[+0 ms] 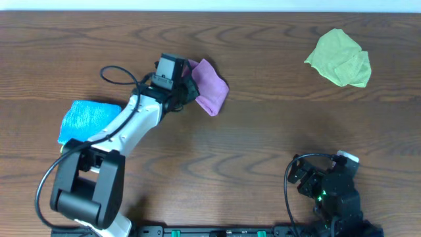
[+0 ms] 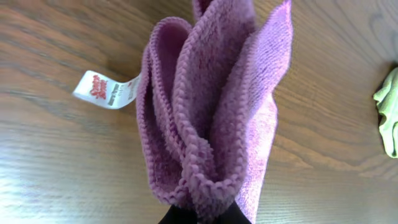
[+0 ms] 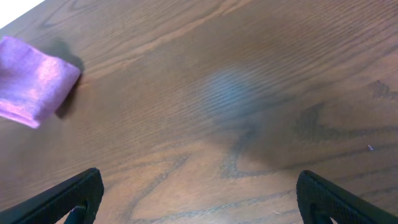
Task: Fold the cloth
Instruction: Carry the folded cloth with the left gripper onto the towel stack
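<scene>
The purple-pink cloth (image 1: 210, 84) is held up bunched in folds above the table at the upper middle. My left gripper (image 1: 189, 91) is shut on its near edge. In the left wrist view the cloth (image 2: 211, 106) stands up in several layered folds from the black fingertips (image 2: 202, 214), with a white label (image 2: 106, 90) sticking out on its left side. My right gripper (image 3: 199, 193) is open and empty, low at the table's front right (image 1: 329, 187). It sees the cloth (image 3: 34, 87) far off at its upper left.
A lime-green cloth (image 1: 340, 57) lies crumpled at the back right and shows at the right edge of the left wrist view (image 2: 388, 118). A bright blue folded cloth (image 1: 82, 118) lies at the left, partly under my left arm.
</scene>
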`<state>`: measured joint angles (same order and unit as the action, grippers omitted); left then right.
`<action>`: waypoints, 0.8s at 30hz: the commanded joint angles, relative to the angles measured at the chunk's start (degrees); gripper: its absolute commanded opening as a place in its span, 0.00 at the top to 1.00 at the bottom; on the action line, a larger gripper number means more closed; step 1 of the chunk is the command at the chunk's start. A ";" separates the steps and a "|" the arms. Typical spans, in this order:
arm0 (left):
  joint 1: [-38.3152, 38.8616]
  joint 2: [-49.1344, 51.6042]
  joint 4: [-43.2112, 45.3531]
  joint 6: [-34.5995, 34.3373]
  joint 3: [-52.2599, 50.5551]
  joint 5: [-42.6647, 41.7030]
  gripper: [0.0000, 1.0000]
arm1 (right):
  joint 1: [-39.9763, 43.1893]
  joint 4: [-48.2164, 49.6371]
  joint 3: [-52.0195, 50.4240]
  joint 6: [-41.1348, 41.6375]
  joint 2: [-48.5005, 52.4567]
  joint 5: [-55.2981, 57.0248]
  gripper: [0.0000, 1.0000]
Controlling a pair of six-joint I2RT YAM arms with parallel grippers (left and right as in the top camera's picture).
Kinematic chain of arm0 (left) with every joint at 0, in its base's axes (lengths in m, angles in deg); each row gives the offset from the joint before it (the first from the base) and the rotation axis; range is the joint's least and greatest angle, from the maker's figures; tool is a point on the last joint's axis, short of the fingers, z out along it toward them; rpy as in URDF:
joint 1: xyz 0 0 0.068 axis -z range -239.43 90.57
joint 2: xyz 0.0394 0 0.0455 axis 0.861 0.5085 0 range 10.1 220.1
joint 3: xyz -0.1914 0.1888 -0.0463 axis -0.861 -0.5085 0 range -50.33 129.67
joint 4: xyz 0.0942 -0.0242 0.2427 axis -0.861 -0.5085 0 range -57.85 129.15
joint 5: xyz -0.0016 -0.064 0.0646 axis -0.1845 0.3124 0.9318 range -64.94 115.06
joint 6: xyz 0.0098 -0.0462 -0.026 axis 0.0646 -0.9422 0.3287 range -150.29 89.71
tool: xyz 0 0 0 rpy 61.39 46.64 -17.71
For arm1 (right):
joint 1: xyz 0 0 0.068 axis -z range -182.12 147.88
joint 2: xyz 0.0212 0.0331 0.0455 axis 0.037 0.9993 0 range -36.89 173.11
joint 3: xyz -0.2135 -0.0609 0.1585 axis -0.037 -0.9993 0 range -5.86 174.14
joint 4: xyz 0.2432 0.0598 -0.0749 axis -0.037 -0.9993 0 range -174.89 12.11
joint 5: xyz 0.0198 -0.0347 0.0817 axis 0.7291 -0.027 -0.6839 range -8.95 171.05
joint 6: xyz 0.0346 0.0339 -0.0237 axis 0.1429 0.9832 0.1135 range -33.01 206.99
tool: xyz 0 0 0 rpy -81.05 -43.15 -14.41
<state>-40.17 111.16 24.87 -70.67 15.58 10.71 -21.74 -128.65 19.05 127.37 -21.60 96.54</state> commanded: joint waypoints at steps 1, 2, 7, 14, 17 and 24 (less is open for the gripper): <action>-2.51 -1.75 -2.86 1.90 2.12 0.87 0.94 | 0.33 -0.04 -0.33 0.72 -0.35 1.01 0.01; -3.37 -2.23 -3.65 2.29 2.32 0.31 0.94 | 0.31 -0.07 -0.33 0.70 -0.35 1.01 0.01; -7.06 -5.38 -5.49 3.89 2.45 -0.85 0.94 | 0.31 -0.04 -0.33 0.72 -0.35 1.01 0.01; -13.75 -10.03 -7.50 5.97 2.56 -4.31 0.94 | 0.31 -0.04 -0.33 0.70 -0.35 1.01 0.01; -16.72 -10.27 -8.72 7.21 3.56 -7.28 0.94 | 0.33 -0.07 -0.33 0.70 -0.35 1.01 0.01; -21.31 -10.27 -18.29 13.14 10.49 -8.20 0.94 | 0.33 -0.07 -0.33 0.72 -0.35 1.01 0.01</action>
<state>-60.49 101.60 7.64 -61.43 22.73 3.71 -21.74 -128.65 19.05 127.37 -21.60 96.52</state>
